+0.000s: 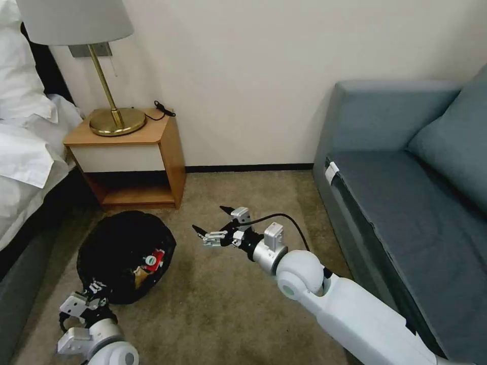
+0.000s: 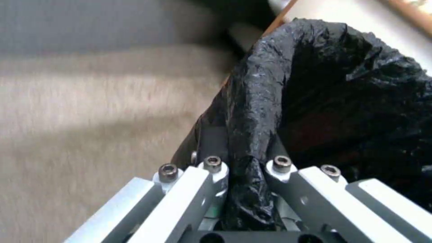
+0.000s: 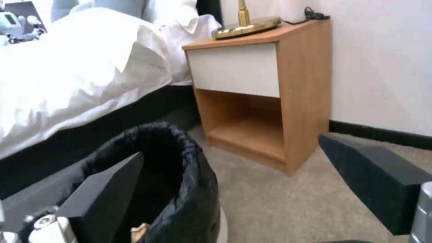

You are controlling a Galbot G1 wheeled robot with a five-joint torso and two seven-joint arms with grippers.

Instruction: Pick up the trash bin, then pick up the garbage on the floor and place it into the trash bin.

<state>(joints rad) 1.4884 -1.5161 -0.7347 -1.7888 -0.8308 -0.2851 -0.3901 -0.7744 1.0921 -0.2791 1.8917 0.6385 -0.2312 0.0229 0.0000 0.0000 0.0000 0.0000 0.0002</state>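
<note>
From the head view, the round trash bin lined with a crinkly black plastic bag [image 1: 124, 256] sat low at the left, near the wooden bedside table [image 1: 133, 157]. A red-and-white packet [image 1: 153, 260] and something tan lay inside it. The left gripper [image 1: 94, 293] pinched the bin's near edge, most likely to set the bin down on the floor. The right gripper [image 1: 213, 226] hovered over the bare beige carpet [image 1: 228, 304] with its fingers spread wide and nothing in them (no litter lay on the floor there). The grey sofa [image 1: 406, 203] was close beside the right arm, so the arm had little room on that side.

In the left wrist view, the metal fingers [image 2: 211, 179] were squeezed tight on a fold of the black bag.

In the right wrist view, the two dark finger pads [image 3: 108, 189] stood far apart, with the bin's rim [image 3: 180, 162] just beside one.
</note>
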